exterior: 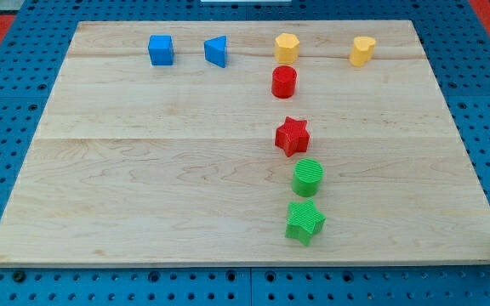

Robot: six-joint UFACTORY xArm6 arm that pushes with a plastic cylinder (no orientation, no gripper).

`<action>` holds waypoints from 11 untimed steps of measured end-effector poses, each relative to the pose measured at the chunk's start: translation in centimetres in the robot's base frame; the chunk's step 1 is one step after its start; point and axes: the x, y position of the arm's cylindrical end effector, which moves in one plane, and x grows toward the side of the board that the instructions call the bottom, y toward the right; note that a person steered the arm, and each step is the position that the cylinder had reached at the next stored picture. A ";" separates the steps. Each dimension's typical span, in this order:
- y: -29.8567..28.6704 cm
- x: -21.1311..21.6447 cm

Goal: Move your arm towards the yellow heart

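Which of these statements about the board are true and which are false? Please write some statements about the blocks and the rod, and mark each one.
1. The yellow heart is the block nearest the view's top right corner of the wooden board. True.
2. My tip touches the yellow heart. False: neither the rod nor my tip shows in the view.
3. The red cylinder lies just below the yellow hexagon. True.
4. The green star is above the green cylinder. False: the star is below it, nearest the view's bottom.
5. The blue cube is at the right of the blue triangle. False: it is at the triangle's left.
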 end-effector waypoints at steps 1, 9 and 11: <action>0.0 -1.5; -7.2 -32.6; -11.7 -32.6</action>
